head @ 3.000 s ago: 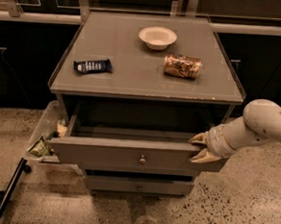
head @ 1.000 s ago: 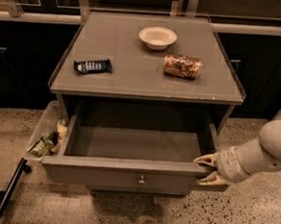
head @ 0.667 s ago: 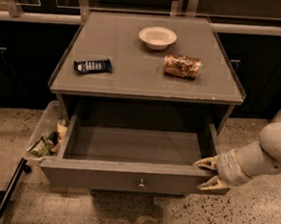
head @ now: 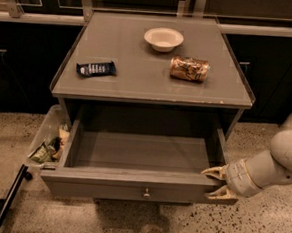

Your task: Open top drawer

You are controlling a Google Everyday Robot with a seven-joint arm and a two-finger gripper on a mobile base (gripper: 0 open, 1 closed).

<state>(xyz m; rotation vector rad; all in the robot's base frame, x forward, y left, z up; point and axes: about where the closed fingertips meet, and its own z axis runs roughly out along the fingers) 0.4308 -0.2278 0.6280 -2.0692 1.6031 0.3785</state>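
Speckled stone floor (head: 258, 231) fills the bottom of the frame, under a grey cabinet (head: 69, 108) at centre. Nearest the camera, the top drawer (head: 131, 187) is seen drawn well out, its front low in the frame with a small round knob (head: 146, 192) at mid-width and its plain grey inside bare.

At lower right the gripper (head: 218, 183) is set against the right end of the drawer front, on a white arm (head: 278, 165) entering from the right edge. Its fingers (head: 213, 171) are closed, one above the front's top edge and one lower, across the corner. Contact with the wood is apparent; whether the corner is actually pinched cannot be told. Nothing else is held.

The opening is judged all but done. Any remaining pull would best be kept straight toward the camera and level, since force applied at one corner could skew the drawer on its runners. Release should be made cleanly, without a nudge back inward.

At left, beside the drawer, a pale bin (head: 43, 131) of litter is partly hidden. Farther back, on the cabinet top, a dark wrapper (head: 95, 68) lies at left, a dented can (head: 189, 69) on its side at right, and a white bowl (head: 163, 38) beyond them. Dark units line the top of the frame.
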